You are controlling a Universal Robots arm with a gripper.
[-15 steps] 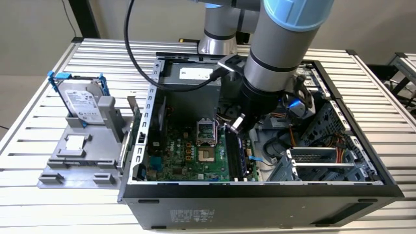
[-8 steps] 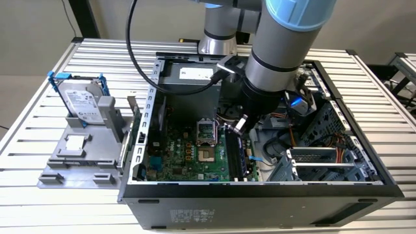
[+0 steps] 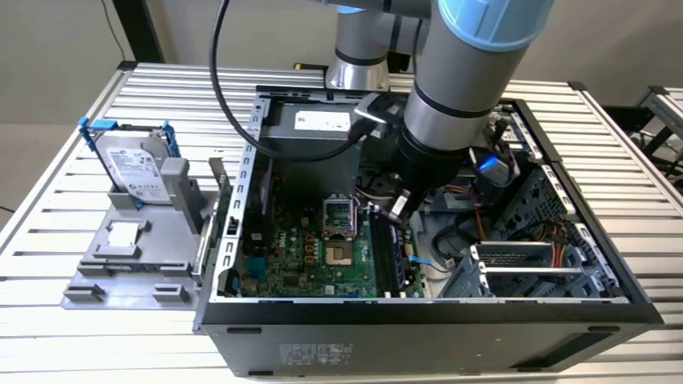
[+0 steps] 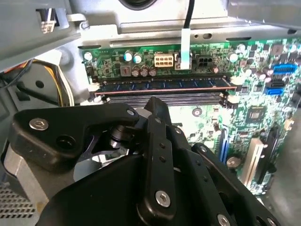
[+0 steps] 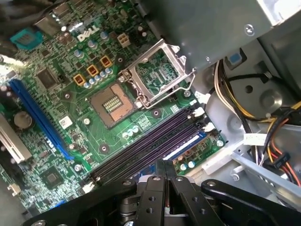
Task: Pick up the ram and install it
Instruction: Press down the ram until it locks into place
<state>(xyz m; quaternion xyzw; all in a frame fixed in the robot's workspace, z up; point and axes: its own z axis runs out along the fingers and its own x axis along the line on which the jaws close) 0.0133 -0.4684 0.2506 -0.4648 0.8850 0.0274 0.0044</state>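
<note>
The ram (image 4: 164, 85) is a long dark stick lying in the outermost motherboard slot, beside the board's edge connectors. In the first wrist view the ram (image 5: 186, 145) shows as a blue-lit strip in that same slot. My gripper (image 3: 398, 206) reaches down into the open computer case, over the row of black slots (image 5: 141, 150). Its black fingers are pressed together, so the gripper (image 5: 165, 165) is shut with nothing between them. In the second wrist view the gripper (image 4: 153, 101) hangs over the empty slots (image 4: 188, 98), right beside the ram.
A silver hard drive in a blue-handled frame (image 3: 139, 168) stands on a grey fixture at the exterior view's left. The open CPU socket (image 5: 113, 101) lies beside the slots. Yellow and orange cables (image 5: 235, 94) and the drive cage (image 3: 523, 264) crowd the case's other side.
</note>
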